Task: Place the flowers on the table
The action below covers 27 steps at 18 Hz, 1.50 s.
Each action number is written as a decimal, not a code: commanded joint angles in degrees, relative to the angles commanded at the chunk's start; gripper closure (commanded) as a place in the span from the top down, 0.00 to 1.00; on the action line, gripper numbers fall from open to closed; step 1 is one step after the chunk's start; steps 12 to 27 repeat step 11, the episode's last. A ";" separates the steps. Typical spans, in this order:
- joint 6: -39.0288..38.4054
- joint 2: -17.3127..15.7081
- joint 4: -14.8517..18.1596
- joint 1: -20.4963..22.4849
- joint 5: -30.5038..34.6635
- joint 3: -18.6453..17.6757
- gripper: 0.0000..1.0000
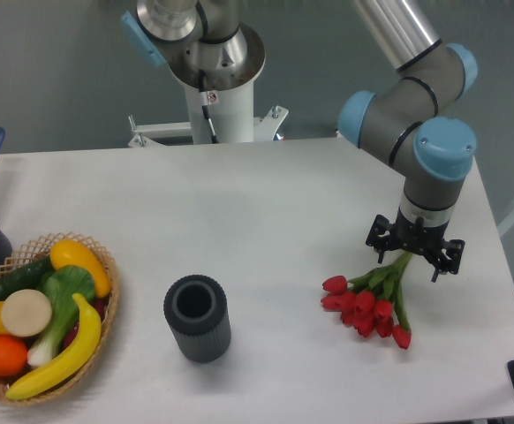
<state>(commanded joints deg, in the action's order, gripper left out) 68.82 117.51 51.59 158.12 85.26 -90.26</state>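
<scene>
Over on the right side of the white bench (239, 203), the end effector (413, 250) is hanging low with the tulip bunch (368, 305) fanning out below it, red buds lying on the surface and green stems running up between the fingers. Looks like its fingers are spread wide open with the stem ends loose, though the view is too small to be totally sure the pads aren't touching. So I'd say we're at the set-down step: flowers are basically resting on the bench, well apart from the dark ribbed cylinder (197, 318) and the fruit basket (107, 305) on the left. Next move probably just needs a straight lift so the stems aren't getting dragged along.
</scene>
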 joint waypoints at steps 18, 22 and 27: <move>1.14 -1.06 -1.05 0.79 1.57 -0.62 1.00; 1.14 -1.06 -1.05 0.79 1.57 -0.62 1.00; 1.14 -1.06 -1.05 0.79 1.57 -0.62 1.00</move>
